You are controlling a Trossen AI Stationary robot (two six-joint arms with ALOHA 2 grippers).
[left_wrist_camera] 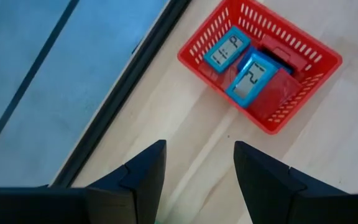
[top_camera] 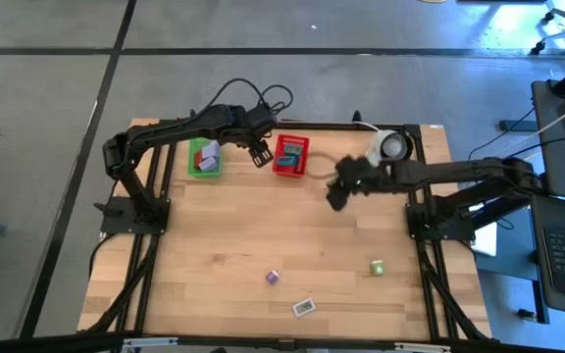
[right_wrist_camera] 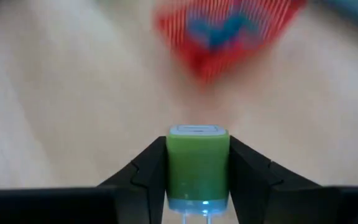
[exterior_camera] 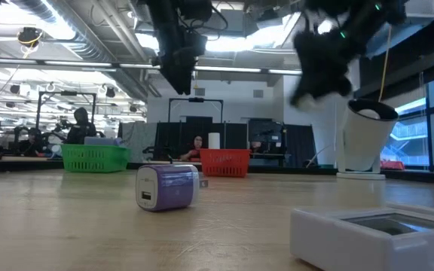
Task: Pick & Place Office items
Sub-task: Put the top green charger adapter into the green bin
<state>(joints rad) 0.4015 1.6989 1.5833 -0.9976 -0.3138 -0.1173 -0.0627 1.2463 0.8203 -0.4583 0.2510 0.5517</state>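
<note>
Two blue clocks (left_wrist_camera: pixel 241 65) in the red basket (left_wrist_camera: pixel 303 93) show unreadable digits.

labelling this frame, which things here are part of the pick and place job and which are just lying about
Job:
- green block, held in right gripper
- lavender block, white piece, second green block, on the table
- blue pieces in red basket
- green basket

Lying about:
- white cup
</note>
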